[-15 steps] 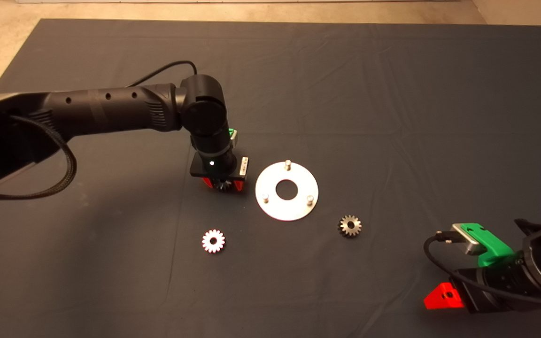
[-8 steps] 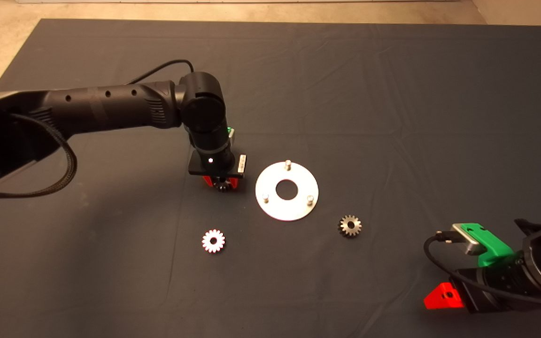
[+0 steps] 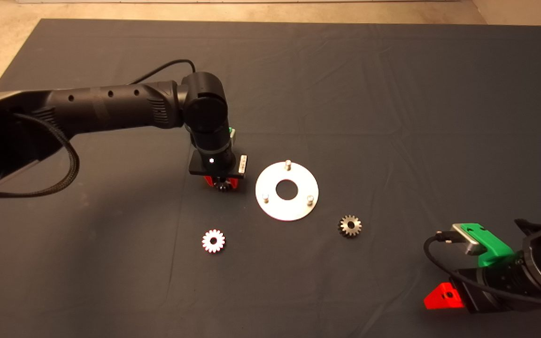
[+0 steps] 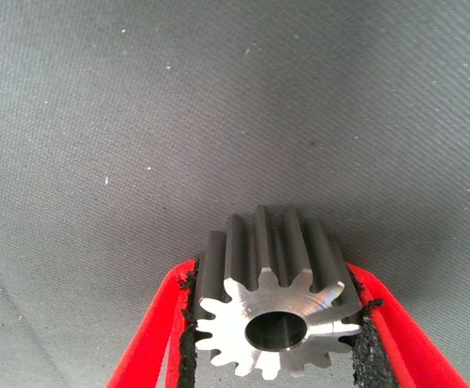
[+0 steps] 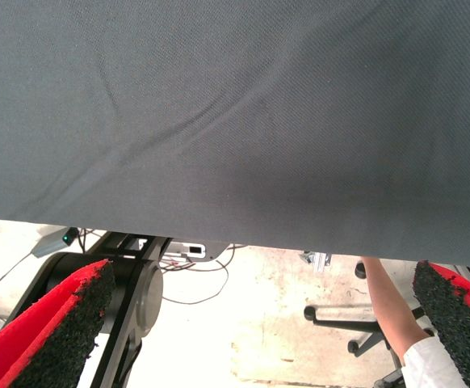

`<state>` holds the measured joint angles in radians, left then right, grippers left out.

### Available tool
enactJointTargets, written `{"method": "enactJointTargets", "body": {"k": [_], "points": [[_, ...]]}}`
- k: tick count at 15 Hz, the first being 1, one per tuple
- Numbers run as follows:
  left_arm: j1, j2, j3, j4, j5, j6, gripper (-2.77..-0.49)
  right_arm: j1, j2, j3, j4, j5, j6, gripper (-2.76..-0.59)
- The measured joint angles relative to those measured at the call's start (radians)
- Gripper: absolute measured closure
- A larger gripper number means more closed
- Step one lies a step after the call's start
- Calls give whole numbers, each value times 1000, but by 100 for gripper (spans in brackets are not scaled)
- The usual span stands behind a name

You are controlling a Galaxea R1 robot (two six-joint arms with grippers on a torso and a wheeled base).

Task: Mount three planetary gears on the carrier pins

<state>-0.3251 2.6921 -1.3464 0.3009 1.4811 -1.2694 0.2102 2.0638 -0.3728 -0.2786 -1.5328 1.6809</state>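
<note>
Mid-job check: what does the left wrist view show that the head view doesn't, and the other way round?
Only the left wrist view shows the grip: the black pads of the red fingers press both sides of a small grey-steel toothed gear, its round centre hole facing the camera.

Only the head view shows the layout: the shiny silver ring-shaped disc with three bare upright pins, two more gears lying loose on the dark mat, one near the disc's left and one near its right, and the right gripper parked at the lower right.

Both show the left gripper holding that gear over the mat beside the disc.
</note>
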Motion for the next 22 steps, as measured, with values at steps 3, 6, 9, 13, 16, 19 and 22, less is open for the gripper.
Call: {"method": "enactJointTargets", "body": {"k": [3, 6, 9, 13, 16, 19, 22], "points": [[0, 0, 14, 3, -2, 0, -99, 0, 0, 0, 0, 0, 0, -275], [-14, 29, 42, 1, -6, 0, -98, 0, 1, 0, 0, 0, 0, -275], [-151, 105, 42, 2, 38, 0, -98, 0, 4, 0, 0, 1, 0, -275], [-202, 140, 51, 0, 34, 8, -98, 0, 6, 0, 0, -1, 0, -275], [-185, 167, 41, -14, 59, 63, -97, 0, 9, 0, 0, 0, 0, -275], [-186, 237, -37, -111, 31, 195, -97, 0, 12, 0, 0, 0, 0, -275], [-186, 229, -129, -159, 40, 292, -96, 0, 33, 0, 0, 1, 0, -275]]}}
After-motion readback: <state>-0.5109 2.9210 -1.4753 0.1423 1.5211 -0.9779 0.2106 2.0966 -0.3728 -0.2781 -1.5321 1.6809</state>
